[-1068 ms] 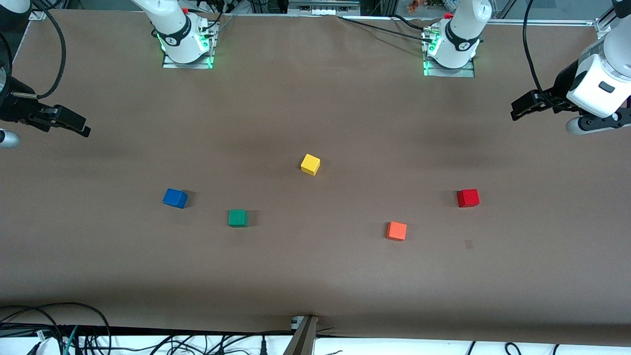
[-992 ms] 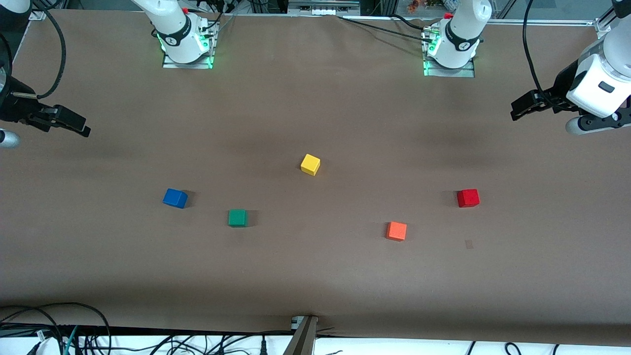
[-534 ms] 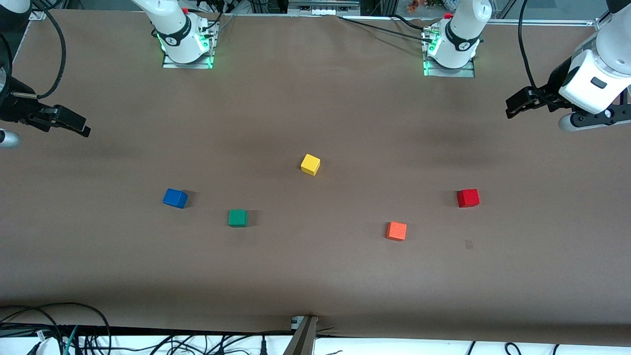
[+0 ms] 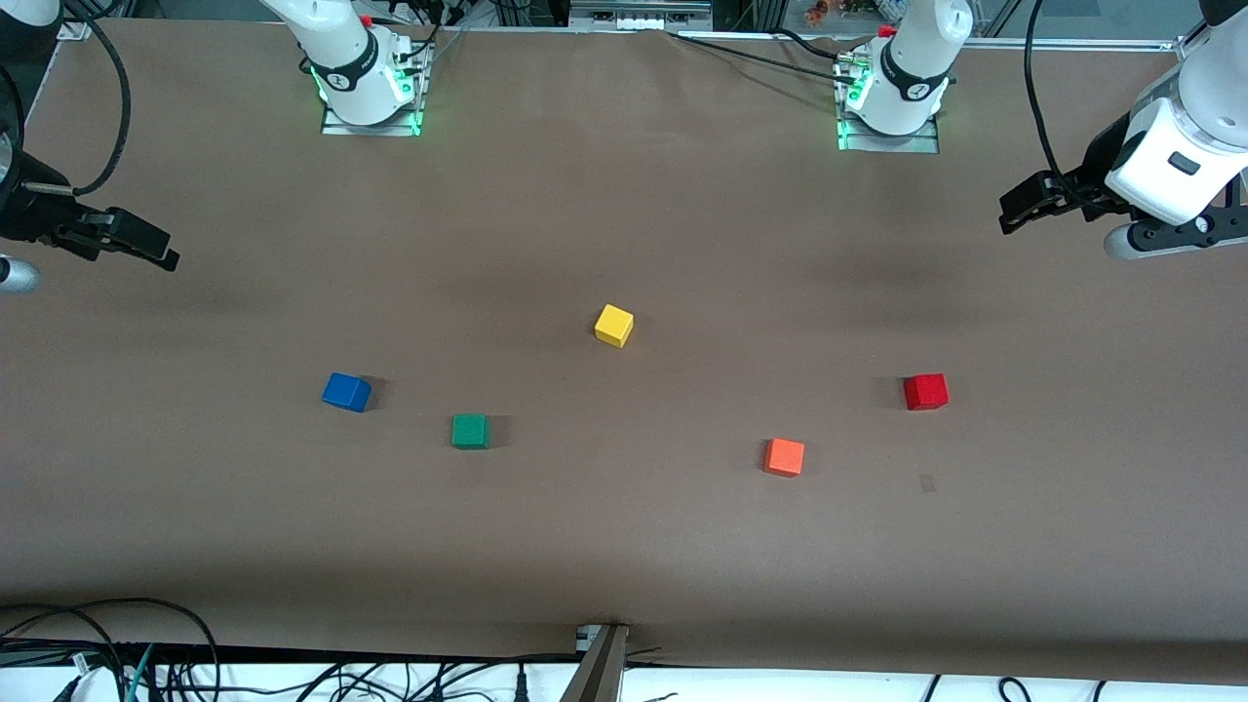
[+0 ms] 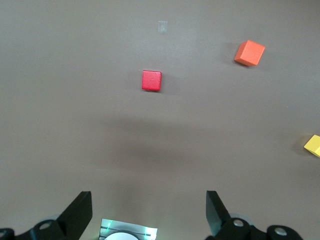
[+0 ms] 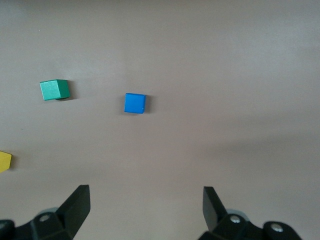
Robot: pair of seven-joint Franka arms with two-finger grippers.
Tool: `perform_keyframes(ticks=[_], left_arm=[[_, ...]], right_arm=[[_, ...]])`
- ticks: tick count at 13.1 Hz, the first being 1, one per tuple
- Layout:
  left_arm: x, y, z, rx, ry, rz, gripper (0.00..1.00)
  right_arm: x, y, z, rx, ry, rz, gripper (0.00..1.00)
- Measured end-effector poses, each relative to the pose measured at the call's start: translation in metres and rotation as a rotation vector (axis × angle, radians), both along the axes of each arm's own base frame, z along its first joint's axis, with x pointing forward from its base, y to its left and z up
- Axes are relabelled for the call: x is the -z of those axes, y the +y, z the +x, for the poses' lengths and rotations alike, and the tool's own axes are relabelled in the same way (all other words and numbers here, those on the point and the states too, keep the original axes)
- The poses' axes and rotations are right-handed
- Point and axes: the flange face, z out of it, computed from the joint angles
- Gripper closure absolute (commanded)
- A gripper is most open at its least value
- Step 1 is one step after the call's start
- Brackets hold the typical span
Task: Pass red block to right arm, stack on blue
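Note:
The red block (image 4: 925, 391) rests on the brown table toward the left arm's end; it also shows in the left wrist view as a red block (image 5: 151, 80). The blue cube (image 4: 346, 392) sits toward the right arm's end, seen too as the blue cube (image 6: 135, 103). My left gripper (image 4: 1019, 210) hangs open over the table's left-arm end, apart from the red block; its jaws (image 5: 148, 197) hold nothing. My right gripper (image 4: 146, 249) waits open over the right-arm end, empty (image 6: 146, 194).
A yellow cube (image 4: 614, 325) lies mid-table. The green cube (image 4: 470, 430) sits beside the blue one, nearer the camera. An orange cube (image 4: 784, 456) lies nearer the camera than the red block. Both arm bases (image 4: 370, 97) (image 4: 887, 107) stand at the back.
The left arm's hand has shifted slightly toward the bases' side and the table's middle. The right arm and all cubes have stayed put.

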Motion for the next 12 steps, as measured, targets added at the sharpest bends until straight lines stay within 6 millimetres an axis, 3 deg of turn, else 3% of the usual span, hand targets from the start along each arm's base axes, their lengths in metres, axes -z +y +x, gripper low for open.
perform_keyframes(ticks=[3, 12], left_arm=[[0.003, 0.002, 0.002, -0.004, 0.006, 0.000, 0.00], [0.052, 0.011, 0.019, -0.022, 0.125, 0.010, 0.00]], right_arm=[[0.000, 0.000, 0.000, 0.000, 0.000, 0.000, 0.00], [0.000, 0.000, 0.000, 0.000, 0.000, 0.000, 0.00]])
